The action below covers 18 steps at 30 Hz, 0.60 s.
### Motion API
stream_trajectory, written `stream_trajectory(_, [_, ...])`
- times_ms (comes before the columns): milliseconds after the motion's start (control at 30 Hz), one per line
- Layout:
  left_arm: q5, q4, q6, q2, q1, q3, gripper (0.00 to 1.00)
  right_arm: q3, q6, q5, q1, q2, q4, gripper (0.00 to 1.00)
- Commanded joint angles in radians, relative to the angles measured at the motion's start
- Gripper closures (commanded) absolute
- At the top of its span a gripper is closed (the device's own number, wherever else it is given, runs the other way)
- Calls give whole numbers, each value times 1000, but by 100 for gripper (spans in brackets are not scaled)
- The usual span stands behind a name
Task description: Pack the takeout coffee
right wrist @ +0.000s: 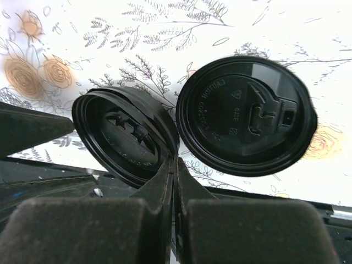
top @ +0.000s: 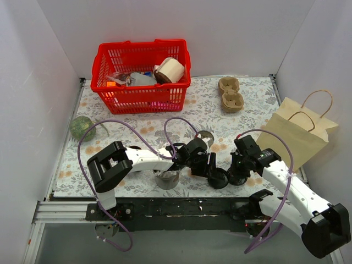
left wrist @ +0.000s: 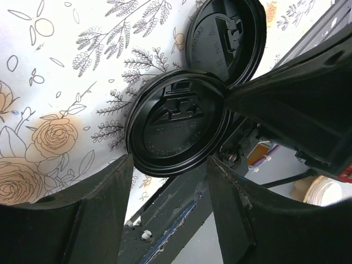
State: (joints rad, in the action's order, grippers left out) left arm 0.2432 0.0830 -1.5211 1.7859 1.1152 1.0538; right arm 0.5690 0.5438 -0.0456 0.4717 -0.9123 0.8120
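Early stage: right fingers (right wrist: 175,170) closed on the rim of a lid (right wrist: 124,135), left fingers (top: 214,175) half open astride it; cup (top: 168,180) uncapped, well apart from bag (top: 300,135).

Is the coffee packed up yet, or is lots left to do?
Not yet! The cardboard cup tray looks empty and the paper bag stands off to the side. Right now the right claw is pinched shut on the rim of a black lid, with the left claw open beside it. A second lid lies flat nearby. Lifting and packing are still left.
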Motion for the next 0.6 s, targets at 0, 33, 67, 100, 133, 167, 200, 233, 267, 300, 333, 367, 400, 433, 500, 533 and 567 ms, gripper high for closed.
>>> stream_trajectory(0, [34,-29,27,-43,8,40,44,101,61,84,1,29,104,99])
stream_trajectory(33, [41,-31,39,-43,9,46,44,106,62,90,-1,30,107,99])
stream_trajectory(67, [35,-32,50,-46,12,58,43,109,65,95,-1,32,108,99])
stream_trajectory(100, [22,-31,67,-60,17,64,42,114,65,108,-1,30,119,99])
stream_trajectory(133, [2,-29,106,-71,29,69,39,123,65,119,-1,26,125,99])
stream_trajectory(167, [-16,-29,125,-82,35,78,38,129,65,139,-1,14,133,99])
stream_trajectory(200, [-56,-29,145,-95,40,80,37,140,64,153,-1,6,157,99])
stream_trajectory(233, [-76,-20,163,-118,44,83,34,158,62,164,-1,1,167,99])
stream_trajectory(267, [-91,-17,200,-129,46,89,32,172,61,209,-1,-13,183,99])
stream_trajectory(300, [-116,-12,217,-140,46,97,31,186,64,237,-1,-17,206,99])
stream_trajectory(333, [-119,-6,235,-154,47,101,29,210,64,260,1,-20,237,99])
stream_trajectory(367, [-119,-8,272,-157,48,103,29,218,70,291,1,-25,249,99])
stream_trajectory(400, [-113,-9,289,-160,48,116,28,224,71,297,-1,-23,251,99])
stream_trajectory(433, [-108,-3,309,-158,51,126,27,229,73,300,-1,-22,251,99])
stream_trajectory(500, [-93,-6,346,-149,51,140,25,232,84,306,-1,-16,251,99])
stream_trajectory(533, [-47,-18,360,-143,51,152,25,230,90,311,-1,-13,254,99])
stream_trajectory(567, [-24,-25,368,-128,54,158,25,229,103,319,-2,-13,256,99])
